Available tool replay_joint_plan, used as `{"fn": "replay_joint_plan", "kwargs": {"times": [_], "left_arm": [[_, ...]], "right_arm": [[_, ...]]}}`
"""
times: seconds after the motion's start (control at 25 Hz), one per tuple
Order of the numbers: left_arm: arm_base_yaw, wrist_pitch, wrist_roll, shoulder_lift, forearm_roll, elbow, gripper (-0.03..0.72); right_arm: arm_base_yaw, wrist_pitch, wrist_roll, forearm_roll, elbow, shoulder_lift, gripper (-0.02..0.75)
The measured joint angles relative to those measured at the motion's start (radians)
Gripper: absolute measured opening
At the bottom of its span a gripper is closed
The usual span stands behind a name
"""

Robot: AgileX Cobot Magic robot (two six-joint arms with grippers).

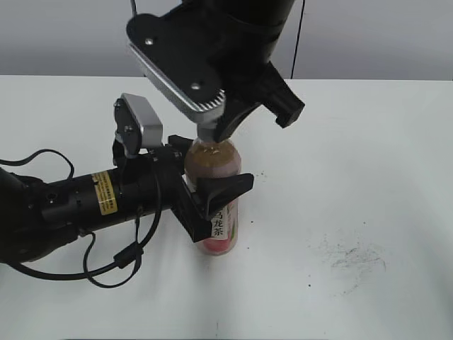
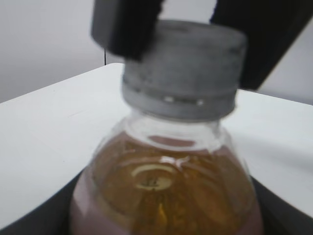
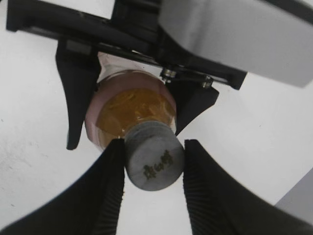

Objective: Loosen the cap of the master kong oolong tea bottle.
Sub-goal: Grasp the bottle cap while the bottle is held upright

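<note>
Amber tea bottle (image 1: 216, 205) stands upright on the white table (image 1: 368, 177) — left end effector (image 1: 212, 195) clamps its body, right end effector (image 3: 152, 169) pinches the grey cap (image 3: 154, 162). Only the right wrist view shows the cap's printed top.

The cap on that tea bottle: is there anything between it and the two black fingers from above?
Nothing. In the right wrist view the right gripper has its ribbed fingers pressed against the cap on both sides.
</note>
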Motion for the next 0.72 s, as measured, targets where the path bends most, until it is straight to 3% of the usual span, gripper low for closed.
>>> {"fn": "replay_joint_plan", "kwargs": {"times": [0.2, 0.36, 0.52, 0.72], "left_arm": [[0.0, 0.0, 0.0, 0.0, 0.003, 0.0, 0.445], [0.0, 0.0, 0.0, 0.0, 0.003, 0.0, 0.445], [0.0, 0.0, 0.0, 0.0, 0.005, 0.0, 0.445], [0.0, 0.0, 0.0, 0.0, 0.005, 0.0, 0.445]], "right_arm": [[0.0, -0.002, -0.347, 0.005, 0.0, 0.0, 0.277], [0.0, -0.003, -0.391, 0.005, 0.0, 0.0, 0.277], [0.001, -0.001, -0.13, 0.007, 0.0, -0.001, 0.305], [0.001, 0.0, 0.426, 0.017, 0.003, 0.003, 0.593]]}}
